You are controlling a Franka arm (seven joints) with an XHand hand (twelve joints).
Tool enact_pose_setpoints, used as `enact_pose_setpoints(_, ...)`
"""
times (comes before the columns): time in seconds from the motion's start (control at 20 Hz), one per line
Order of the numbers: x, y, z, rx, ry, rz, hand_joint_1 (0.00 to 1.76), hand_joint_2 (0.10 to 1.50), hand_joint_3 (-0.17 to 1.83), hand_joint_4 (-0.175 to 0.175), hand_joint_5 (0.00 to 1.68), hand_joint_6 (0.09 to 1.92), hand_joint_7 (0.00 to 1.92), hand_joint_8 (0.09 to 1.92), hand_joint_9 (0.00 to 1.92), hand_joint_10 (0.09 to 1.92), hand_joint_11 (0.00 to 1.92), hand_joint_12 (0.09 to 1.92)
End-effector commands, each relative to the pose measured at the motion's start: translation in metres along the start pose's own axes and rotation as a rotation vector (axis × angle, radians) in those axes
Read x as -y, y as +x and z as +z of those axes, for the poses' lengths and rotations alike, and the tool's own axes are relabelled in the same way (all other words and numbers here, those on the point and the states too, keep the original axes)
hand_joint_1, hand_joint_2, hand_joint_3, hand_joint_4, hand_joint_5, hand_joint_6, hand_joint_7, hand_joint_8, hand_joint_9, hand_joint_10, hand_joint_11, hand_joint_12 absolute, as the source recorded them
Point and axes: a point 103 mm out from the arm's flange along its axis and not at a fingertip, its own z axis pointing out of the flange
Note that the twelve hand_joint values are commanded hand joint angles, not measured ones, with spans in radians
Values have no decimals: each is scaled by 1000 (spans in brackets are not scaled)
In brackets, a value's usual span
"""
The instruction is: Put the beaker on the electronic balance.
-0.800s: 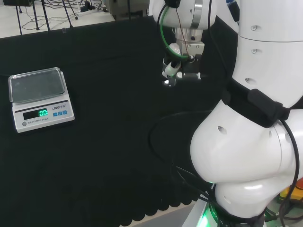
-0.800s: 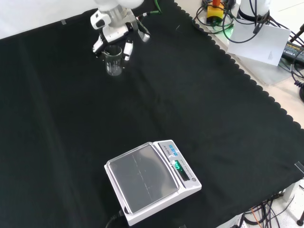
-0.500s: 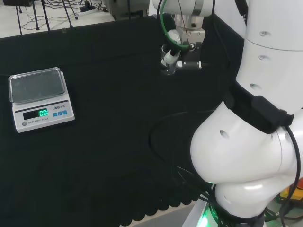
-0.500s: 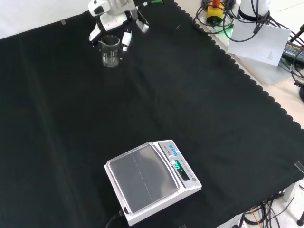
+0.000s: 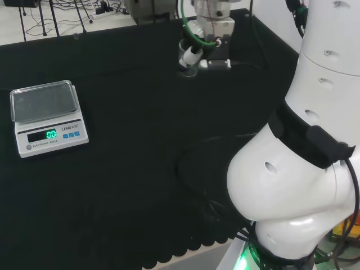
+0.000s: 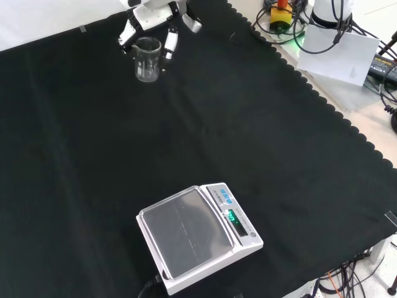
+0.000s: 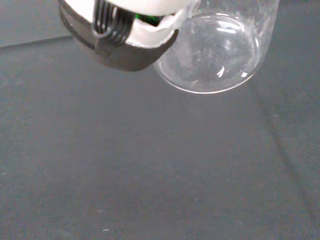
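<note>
A clear glass beaker point(image 6: 148, 60) hangs upright above the black cloth at the far end of the front view. The black and white hand point(image 6: 151, 17) comes down over it, its fingers point(image 6: 169, 46) curled round the beaker's rim on both sides. In the head view the hand point(image 5: 194, 54) holds the beaker point(image 5: 188, 67) near the cloth's far edge. The wrist view looks at the beaker's round base point(image 7: 212, 55) beside a dark fingertip point(image 7: 122, 50), with cloth well below. The white electronic balance point(image 6: 195, 239) with its clear pan point(image 5: 42, 100) sits at the left of the head view, far from the hand.
The arm's big white links point(image 5: 304, 152) stand at the right of the head view. Cables and gear point(image 6: 322, 37) lie beyond the cloth's scalloped edge at the front view's upper right. A wide stretch of black cloth point(image 6: 205, 136) separates the beaker and the balance.
The hand has risen with the beaker in it, lifting it farther off the cloth and shifting left and up in the head view. The balance has not moved.
</note>
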Motion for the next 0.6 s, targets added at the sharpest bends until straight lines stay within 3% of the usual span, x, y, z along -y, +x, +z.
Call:
enact_pose_setpoints(0.05, -5, 83, -12, 22, 0, -125, 1060, 1003, 619, -175, 676, 1599, 462, 1507, 727, 1403, 833, 1216)
enact_pose_setpoints(0.4, -24, 182, -9, 35, 24, -328, 1061, 997, 627, -175, 680, 1597, 463, 1506, 734, 1404, 834, 1216)
enact_pose_setpoints(0.6, -40, 232, -2, 31, 48, -366, 1062, 992, 634, -175, 683, 1595, 464, 1506, 739, 1405, 835, 1215)
